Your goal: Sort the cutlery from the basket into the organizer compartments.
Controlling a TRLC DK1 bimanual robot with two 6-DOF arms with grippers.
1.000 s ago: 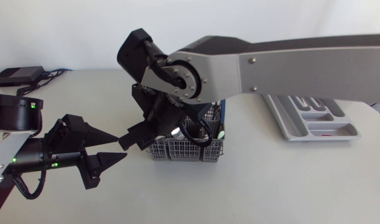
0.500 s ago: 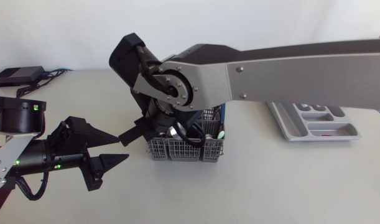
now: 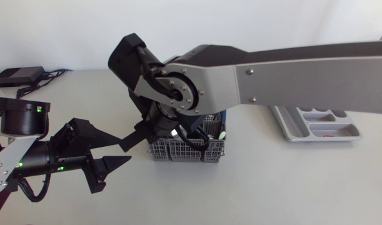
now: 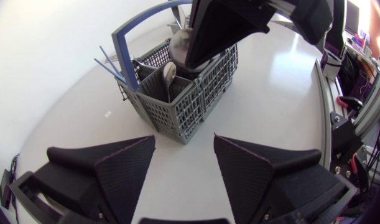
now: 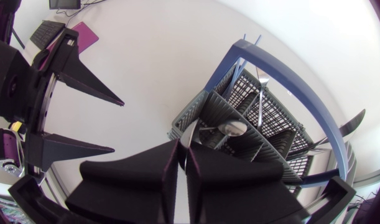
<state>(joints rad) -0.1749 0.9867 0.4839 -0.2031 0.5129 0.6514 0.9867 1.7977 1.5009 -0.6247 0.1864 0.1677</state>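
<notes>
Right gripper point(image 5: 182, 148) has closed over basket point(image 3: 178, 152) (scene's middle); fingers pressed together, spoon point(image 5: 230, 127) bowl just past tips, grasp unclear. Left gripper point(image 4: 185, 140) spread, near-left. Right arm point(image 3: 272, 69) hides basket's far side; organizer point(image 3: 341, 130) far right.

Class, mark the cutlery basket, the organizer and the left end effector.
cutlery basket point(image 3: 178, 152), head view, front grey wall.
organizer point(image 3: 344, 129), head view, bare compartment floor.
left end effector point(image 3: 123, 150), head view, midway between its open fingertips.
</notes>
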